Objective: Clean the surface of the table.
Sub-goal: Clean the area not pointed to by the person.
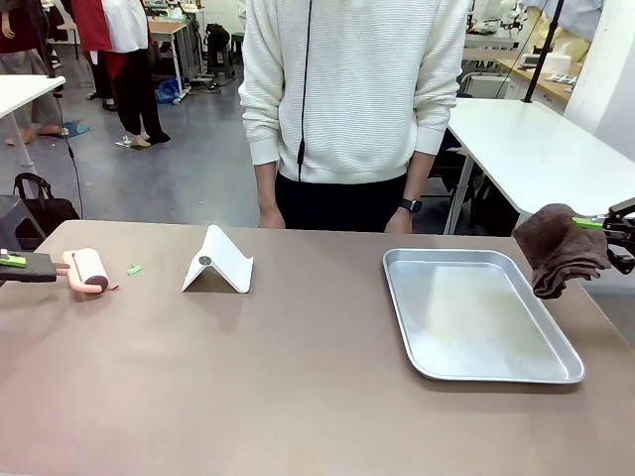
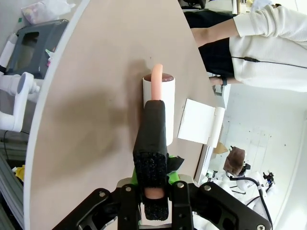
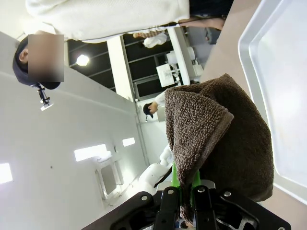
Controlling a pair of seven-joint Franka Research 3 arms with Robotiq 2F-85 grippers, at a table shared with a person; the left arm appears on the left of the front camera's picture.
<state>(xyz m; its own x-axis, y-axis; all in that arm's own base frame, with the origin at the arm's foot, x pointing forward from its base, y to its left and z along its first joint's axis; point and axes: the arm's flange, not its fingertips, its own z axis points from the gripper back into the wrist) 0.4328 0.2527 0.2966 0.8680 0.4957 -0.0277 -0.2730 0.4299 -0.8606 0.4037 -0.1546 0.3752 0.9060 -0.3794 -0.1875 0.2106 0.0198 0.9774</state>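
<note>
Where the work lies: large rectangular taupe-brown table (image 1: 298, 397) with a matte top, spanning the foreground between the arms and the person; its middle is mostly bare.
Debris: one small green scrap (image 1: 134, 269) on the top near the left end, and a small red bit beside the roller drum.
Left gripper (image 1: 12, 262): at the table's left edge, fingers clamped on the black foam-wrapped handle of a pink-and-white lint roller (image 1: 91, 269).
Roller position: drum low over the top, just beside the scrap, probably so it can roll across it; contact with the top cannot be told.
Right gripper (image 1: 610, 223): off the table's right end, fingers closed on a fold of a dark brown terry cloth (image 1: 564, 248), which hangs free, apparently held ready for wiping.
Tray: shallow silver metal tray (image 1: 496, 377), empty, on the right half, just beside the hanging cloth.
Stand: white folded stand (image 1: 218, 263), upright, between scrap and tray.
Person: white ribbed jumper (image 1: 347, 89), at the far edge, arms down, touching nothing.
</note>
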